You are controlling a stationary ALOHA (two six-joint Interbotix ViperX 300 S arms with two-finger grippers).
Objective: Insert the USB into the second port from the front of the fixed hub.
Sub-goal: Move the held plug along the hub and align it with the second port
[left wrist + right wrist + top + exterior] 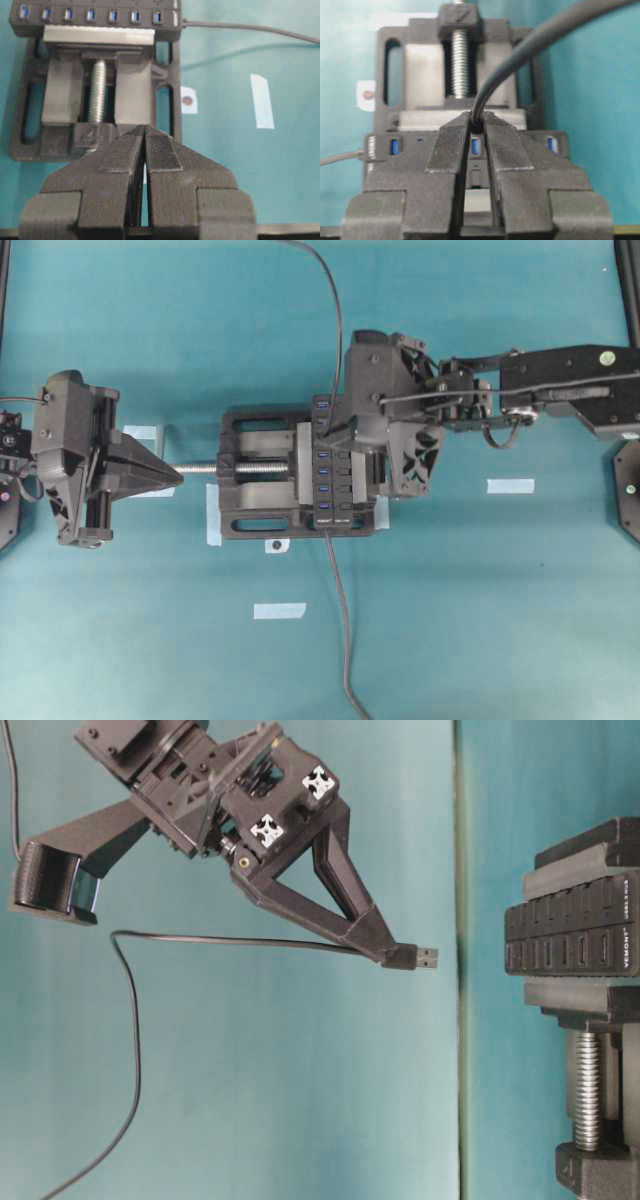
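The USB (418, 958) is a small black plug with a silver tip on a thin black cable (333, 320). My right gripper (388, 952) is shut on it. The tip points at the fixed hub (570, 935), with a clear gap between them. From overhead, the right gripper (326, 428) hovers over the far part of the hub (331, 485), a narrow black strip with blue ports. In the right wrist view the plug (478, 126) sits pinched at the fingertips above a blue port (475, 146). My left gripper (172, 477) is shut and empty, left of the vise; its tips (145, 132) are pressed together.
A bulky black vise (262, 490) with a silver screw (210, 470) clamps the hub. The hub's own cable (342, 630) runs toward the front edge. Pale tape strips (510, 485) (279, 611) lie on the teal table. The right arm (570, 390) reaches in from the right.
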